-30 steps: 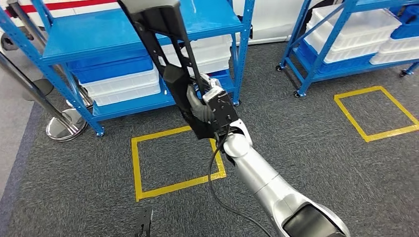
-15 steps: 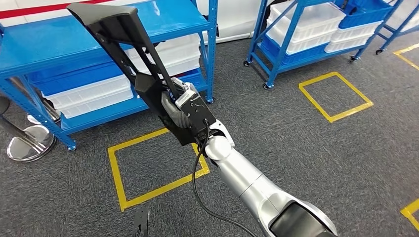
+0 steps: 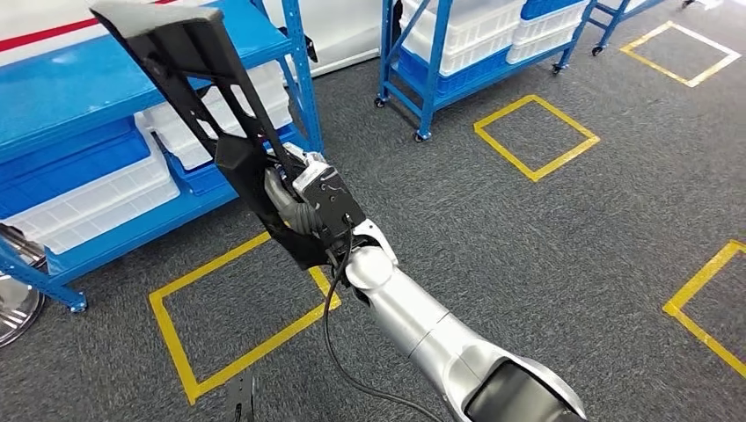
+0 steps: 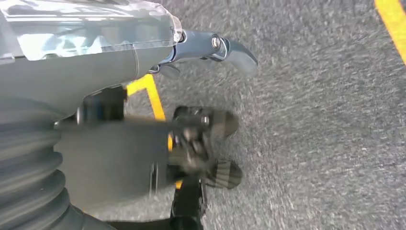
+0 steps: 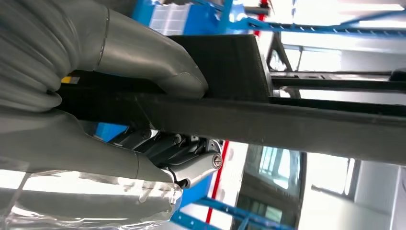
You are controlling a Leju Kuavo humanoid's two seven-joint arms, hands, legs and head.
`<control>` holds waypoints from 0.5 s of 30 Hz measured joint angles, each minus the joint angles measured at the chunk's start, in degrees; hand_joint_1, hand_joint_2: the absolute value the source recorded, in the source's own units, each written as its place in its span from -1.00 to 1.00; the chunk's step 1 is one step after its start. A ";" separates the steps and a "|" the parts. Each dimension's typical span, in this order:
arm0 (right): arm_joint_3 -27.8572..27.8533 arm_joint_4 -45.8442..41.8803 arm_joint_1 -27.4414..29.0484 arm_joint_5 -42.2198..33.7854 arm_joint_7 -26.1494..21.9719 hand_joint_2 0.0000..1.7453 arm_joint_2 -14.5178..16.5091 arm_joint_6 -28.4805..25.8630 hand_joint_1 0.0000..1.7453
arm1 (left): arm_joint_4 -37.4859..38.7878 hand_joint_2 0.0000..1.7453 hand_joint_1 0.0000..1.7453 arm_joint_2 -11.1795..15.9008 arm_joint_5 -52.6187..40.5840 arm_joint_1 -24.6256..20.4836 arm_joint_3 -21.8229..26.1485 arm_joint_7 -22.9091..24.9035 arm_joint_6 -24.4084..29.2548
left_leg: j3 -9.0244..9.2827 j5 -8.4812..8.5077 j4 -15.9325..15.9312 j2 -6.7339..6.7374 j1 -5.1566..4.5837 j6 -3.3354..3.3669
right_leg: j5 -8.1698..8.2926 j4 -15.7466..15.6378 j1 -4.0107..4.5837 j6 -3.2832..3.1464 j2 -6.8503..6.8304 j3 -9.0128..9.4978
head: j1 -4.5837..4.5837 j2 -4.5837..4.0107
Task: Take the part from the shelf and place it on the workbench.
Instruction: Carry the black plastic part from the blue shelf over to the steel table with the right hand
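The part [image 3: 189, 79] is a long black frame with a flat plate at its upper end, held up at a slant in front of the blue shelf [image 3: 79, 83]. My right hand [image 3: 303, 202] grips it low on its length, fingers wrapped round the frame. Close up in the right wrist view, the thumb [image 5: 143, 62] lies over the black bar [image 5: 297, 127] and the darker fingers close under it. My left hand [image 4: 201, 143] hangs over the grey carpet with its fingers apart and nothing in them; the picture is blurred.
White and blue bins fill the shelf's lower levels [image 3: 106, 189]. A second blue rack [image 3: 440, 53] with white bins stands at the back. Yellow taped squares [image 3: 537, 136] mark the grey carpet. A chrome stand base [image 3: 10, 303] sits at the far left.
The whole picture has shifted left as the camera turned right; the shelf has slid toward the left edge. My right hand still holds the part in the same pose.
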 joint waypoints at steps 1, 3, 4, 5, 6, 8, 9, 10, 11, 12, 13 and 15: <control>0.00 0.03 0.03 -0.15 -0.05 1.00 0.04 -0.14 1.00 | 0.32 1.00 -1.00 0.00 -0.07 0.02 0.38 -0.93 0.01 | -1.52 -1.23 3.41 -0.43 0.00 -0.02 | 0.08 0.07 0.06 -0.09 0.79 -0.14 | 0.00 0.00; 0.00 -0.06 0.25 -0.26 -0.16 1.00 -0.19 -0.64 1.00 | 0.73 1.00 -1.00 0.03 0.78 0.14 1.44 -4.96 -0.28 | -2.12 -0.61 4.89 -0.70 0.00 0.00 | 0.18 0.32 0.12 -0.10 2.45 -0.35 | 0.00 0.00; 0.00 -0.37 0.53 -0.14 -0.40 1.00 -0.39 -1.05 1.00 | 0.66 1.00 -1.00 0.11 1.81 0.28 2.32 -8.68 -0.86 | -0.77 1.22 2.18 -0.98 0.06 0.07 | 0.20 0.51 0.09 -0.04 3.32 -0.40 | 0.00 0.00; 0.00 -1.00 0.98 0.07 -0.80 1.00 -0.65 -1.55 1.00 | 0.44 1.00 -1.00 0.24 2.57 0.48 3.52 -13.58 -1.53 | 1.11 3.09 -1.72 -1.94 0.20 0.16 | 0.19 0.72 0.03 0.09 4.15 -0.47 | 0.00 0.00; 0.00 -1.95 1.61 0.27 -1.36 1.00 -0.99 -2.08 1.00 | 0.14 1.00 -1.00 0.38 2.30 0.68 4.95 -18.72 -1.98 | 2.95 4.41 -5.43 -3.35 0.39 0.21 | 0.20 1.00 0.07 0.29 4.90 -0.65 | 0.01 0.00; -0.05 -4.73 3.54 0.51 -2.43 1.00 -2.11 -2.89 1.00 | -0.36 1.00 -1.00 0.66 -4.45 0.90 8.59 -26.65 -1.50 | 4.87 5.25 -9.49 -5.46 0.53 0.36 | 0.46 1.28 -0.04 0.99 6.24 -1.24 | 0.01 0.00; -0.13 -6.16 4.68 0.55 -2.82 1.00 -2.92 -3.07 1.00 | -0.45 1.00 -1.00 0.76 -11.50 0.83 10.93 -28.51 -0.86 | 5.00 5.18 -9.78 -5.54 0.43 0.49 | 0.72 1.23 -0.09 1.43 6.84 -1.51 | 0.02 0.00; -0.25 -7.46 5.83 0.77 -3.03 1.00 -3.80 -3.31 1.00 | -0.49 1.00 -1.00 0.81 -20.41 0.71 13.94 -29.42 -0.39 | 4.98 5.34 -9.91 -5.00 0.40 0.78 | 0.97 1.07 -0.21 1.86 7.46 -1.69 | 0.02 0.00; -0.43 -8.57 6.95 1.31 -3.22 1.00 -4.74 -3.95 1.00 | -0.97 1.00 -1.00 0.68 -30.41 0.84 17.90 -29.77 -0.29 | 5.05 5.55 -10.16 -4.31 0.40 1.13 | 0.98 1.13 -0.26 2.21 7.36 -1.81 | 0.03 0.00; -0.76 -9.53 7.95 1.89 -3.50 1.00 -5.85 -4.94 1.00 | -2.64 1.00 -1.00 0.51 -40.52 2.09 22.78 -29.92 -0.94 | 5.19 5.75 -10.45 -3.52 0.45 1.58 | 0.42 1.86 -0.22 2.57 6.26 -2.22 | 0.11 0.00; -1.34 -10.39 8.81 2.32 -4.01 1.00 -7.03 -6.10 1.00 | -6.40 1.00 -1.00 0.64 -49.18 4.70 28.06 -30.03 -2.85 | 5.34 5.89 -10.74 -2.61 0.44 2.02 | -0.78 3.64 -0.21 2.91 4.58 -3.07 | 0.19 0.00; -3.56 -11.85 10.37 2.29 -5.79 1.00 -9.89 -6.66 1.00 | -18.38 1.00 -1.00 2.42 -59.57 14.25 38.15 -30.18 -10.53 | 5.59 5.79 -10.99 -0.52 0.18 2.65 | -4.53 10.28 -0.26 3.56 0.97 -6.11 | 0.34 0.00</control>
